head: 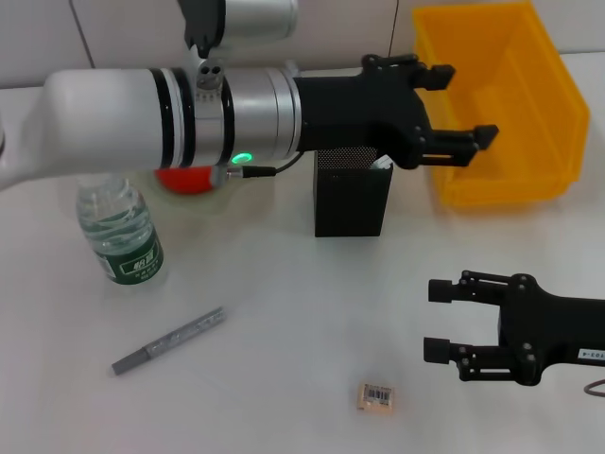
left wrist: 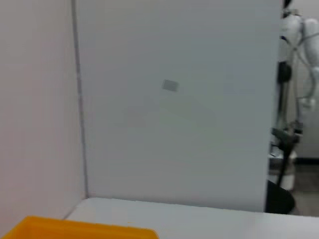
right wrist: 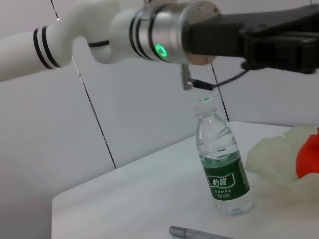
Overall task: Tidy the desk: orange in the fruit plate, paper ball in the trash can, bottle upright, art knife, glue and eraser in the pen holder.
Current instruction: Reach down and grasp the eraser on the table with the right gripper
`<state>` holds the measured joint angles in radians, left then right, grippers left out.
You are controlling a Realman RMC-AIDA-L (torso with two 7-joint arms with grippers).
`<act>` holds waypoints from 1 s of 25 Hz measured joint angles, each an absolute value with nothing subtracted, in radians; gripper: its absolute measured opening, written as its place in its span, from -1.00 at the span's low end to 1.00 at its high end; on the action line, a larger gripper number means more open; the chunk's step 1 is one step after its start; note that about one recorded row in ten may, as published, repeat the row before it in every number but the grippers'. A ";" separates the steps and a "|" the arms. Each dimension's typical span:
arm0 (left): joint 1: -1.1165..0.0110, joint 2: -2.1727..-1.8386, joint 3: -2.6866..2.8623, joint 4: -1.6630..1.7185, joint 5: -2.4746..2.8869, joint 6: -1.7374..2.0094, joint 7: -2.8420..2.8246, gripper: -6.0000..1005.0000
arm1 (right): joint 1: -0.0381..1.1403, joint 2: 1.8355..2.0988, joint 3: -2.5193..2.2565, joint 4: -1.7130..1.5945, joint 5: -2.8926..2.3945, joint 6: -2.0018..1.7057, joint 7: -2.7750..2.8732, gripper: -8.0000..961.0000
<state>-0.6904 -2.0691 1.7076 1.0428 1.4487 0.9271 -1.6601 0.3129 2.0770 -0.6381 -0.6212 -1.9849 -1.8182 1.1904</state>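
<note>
Both grippers gape empty, so the right gripper (head: 437, 320) should descend squarely over the eraser (head: 376, 397) before pinching its short sides.

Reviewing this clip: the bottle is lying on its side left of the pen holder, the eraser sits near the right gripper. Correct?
Not quite: the bottle stands upright, as the head and right wrist views show. It is left of the pen holder, and the eraser lies near the right gripper.

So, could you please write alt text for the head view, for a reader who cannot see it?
The left gripper, open and empty, reaches across a white desk toward a yellow trash can, above a black mesh pen holder. A bottle stands upright at the left; a grey pen-like tool and an eraser lie in front, near the open right gripper.
</note>
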 joint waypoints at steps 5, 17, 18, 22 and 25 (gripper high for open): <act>-0.658 -2.068 1.627 1.156 1.543 1.027 -1.710 0.60 | 0.312 2.077 -0.638 -0.621 -1.985 -1.822 1.190 0.59; -0.615 -2.064 1.502 1.215 1.617 1.111 -1.714 0.60 | 0.308 2.077 -0.638 -0.621 -1.985 -1.828 1.190 0.59; -0.614 -2.063 1.484 1.222 1.626 1.133 -1.717 0.60 | 0.308 2.077 -0.638 -0.621 -1.985 -1.828 1.190 0.59; -0.607 -2.063 1.391 1.284 1.690 1.259 -1.750 0.60 | 0.308 2.077 -0.638 -0.621 -1.988 -1.828 1.190 0.59; -0.586 -2.063 1.327 1.333 1.715 1.339 -1.763 0.60 | 0.308 2.077 -0.638 -0.621 -1.988 -1.829 1.190 0.59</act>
<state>-0.5860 -2.0628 1.3271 1.3330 1.7153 1.3385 -1.7630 0.3082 2.0769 -0.6381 -0.6212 -1.9880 -1.8286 1.1903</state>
